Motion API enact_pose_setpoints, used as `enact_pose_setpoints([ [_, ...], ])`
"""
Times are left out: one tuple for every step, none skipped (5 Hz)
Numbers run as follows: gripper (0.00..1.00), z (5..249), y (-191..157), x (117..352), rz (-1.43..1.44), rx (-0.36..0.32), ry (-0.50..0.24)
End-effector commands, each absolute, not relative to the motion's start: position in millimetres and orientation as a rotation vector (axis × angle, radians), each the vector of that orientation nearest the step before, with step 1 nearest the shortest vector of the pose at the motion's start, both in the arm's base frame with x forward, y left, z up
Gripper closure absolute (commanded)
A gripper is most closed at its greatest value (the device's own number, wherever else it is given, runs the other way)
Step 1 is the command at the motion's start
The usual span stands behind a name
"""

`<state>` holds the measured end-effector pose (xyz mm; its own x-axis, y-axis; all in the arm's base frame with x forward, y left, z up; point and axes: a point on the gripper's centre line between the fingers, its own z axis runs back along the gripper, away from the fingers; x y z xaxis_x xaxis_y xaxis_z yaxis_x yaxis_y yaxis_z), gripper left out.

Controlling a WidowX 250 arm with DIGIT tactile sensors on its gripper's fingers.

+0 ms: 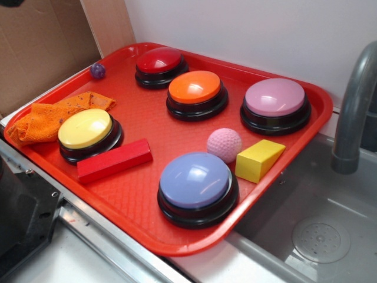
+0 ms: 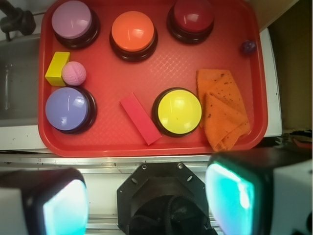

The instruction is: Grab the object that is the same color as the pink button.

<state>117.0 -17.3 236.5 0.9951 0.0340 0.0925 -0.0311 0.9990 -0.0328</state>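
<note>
Nothing is done yet: my hand point(image 2: 146, 205) hangs wide open and empty, well short of the pink ball point(image 2: 74, 73) near the pink button point(image 2: 72, 20).

Glossy pink button point(image 1: 275, 97) – dimpled matt pink ball point(image 1: 224, 144) – textured plastic tray point(image 1: 135, 194).

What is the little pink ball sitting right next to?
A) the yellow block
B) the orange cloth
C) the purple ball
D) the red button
A: the pink ball sits beside the yellow block, between the pink button and the blue-lavender button on the red tray.
</note>
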Motion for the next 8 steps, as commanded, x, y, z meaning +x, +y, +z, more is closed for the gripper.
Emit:
enact_pose_setpoints([
  [0.0, 236, -17, 117, 0.033, -0.031, -0.093],
  [0.0, 227, -29, 127, 0.123, -0.07, -0.083],
  [0.0, 214, -44, 143, 0.192, -0.112, -0.117],
  [0.0, 189, -72, 169, 0.362, -0.095, -0.109],
  [0.0, 159, -99, 200, 0.408, -0.142, -0.128],
  [0.0, 130, -109, 221, 0.435, -0.152, -0.09],
  [0.0, 96, -117, 245, 0.495, -0.165, -0.114],
  [0.0, 74, -125, 257, 0.543, -0.139, -0.109],
])
